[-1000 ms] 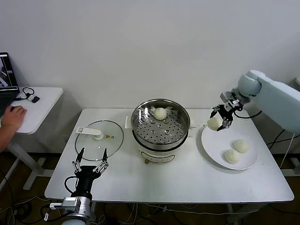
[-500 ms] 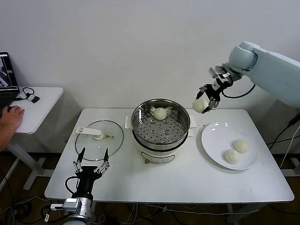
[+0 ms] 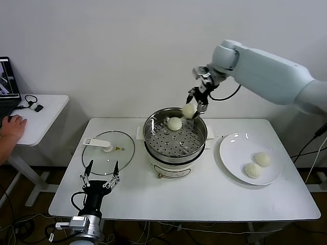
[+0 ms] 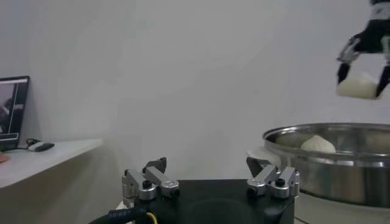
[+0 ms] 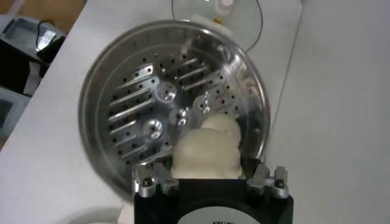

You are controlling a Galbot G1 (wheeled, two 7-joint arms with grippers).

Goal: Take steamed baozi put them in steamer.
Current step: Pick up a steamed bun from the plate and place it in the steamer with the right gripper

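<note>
jaws of right gripper (image 3: 194, 105) clamp baozi (image 3: 188, 110) above steamer (image 3: 175, 138); wrist view shows perforated floor.

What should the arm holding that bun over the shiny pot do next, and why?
Probably lower it. The right gripper holds a baozi in its jaws above the far rim of the steamer, where one bun already lies. Setting it on bare perforated floor beside that bun before letting go should avoid a drop.
</note>
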